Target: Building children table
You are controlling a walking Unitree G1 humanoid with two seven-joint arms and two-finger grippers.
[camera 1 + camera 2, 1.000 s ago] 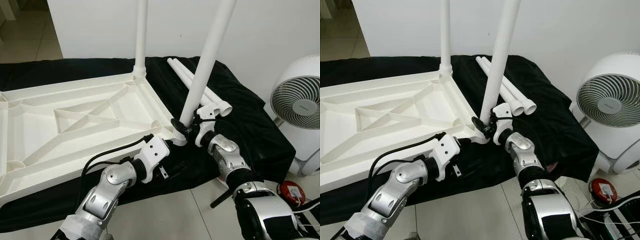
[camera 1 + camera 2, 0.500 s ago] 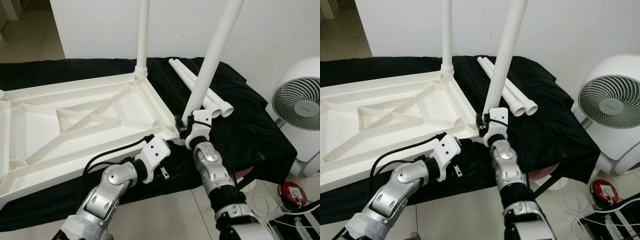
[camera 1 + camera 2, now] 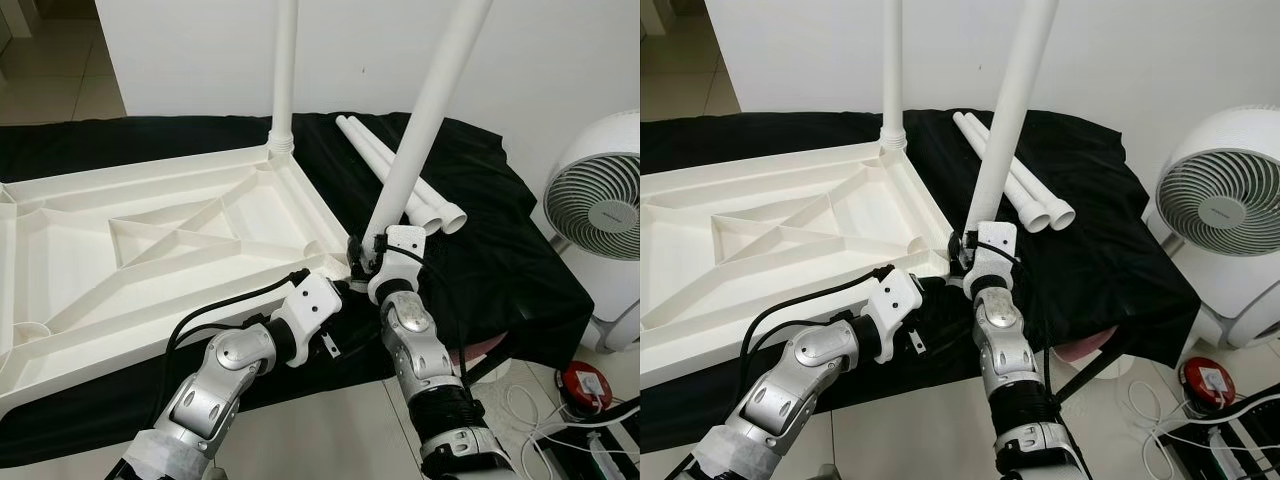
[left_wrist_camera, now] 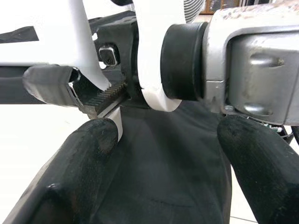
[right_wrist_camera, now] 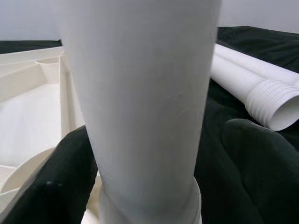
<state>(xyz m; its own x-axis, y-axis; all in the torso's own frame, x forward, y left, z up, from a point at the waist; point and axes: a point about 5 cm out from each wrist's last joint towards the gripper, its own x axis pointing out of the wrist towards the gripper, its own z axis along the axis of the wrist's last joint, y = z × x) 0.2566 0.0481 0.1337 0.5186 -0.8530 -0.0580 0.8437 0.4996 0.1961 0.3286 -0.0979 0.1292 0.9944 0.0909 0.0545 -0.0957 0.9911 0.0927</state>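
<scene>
Two legs [image 3: 283,75] up in one tabletop [image 3: 150,240], two spare legs [image 3: 400,180] flat; right end effector [image 3: 365,255] open round one, left end effector [image 4: 159,140] apart.

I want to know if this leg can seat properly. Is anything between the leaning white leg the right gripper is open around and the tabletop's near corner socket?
Nothing visible does. The right gripper is open around the leaning white tube leg, whose foot already meets the upturned white plastic tabletop at its corner socket.

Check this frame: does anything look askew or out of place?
Yes. The table leg in the open right pincer leans at the tabletop's near corner, while the far-corner leg stands upright.
</scene>
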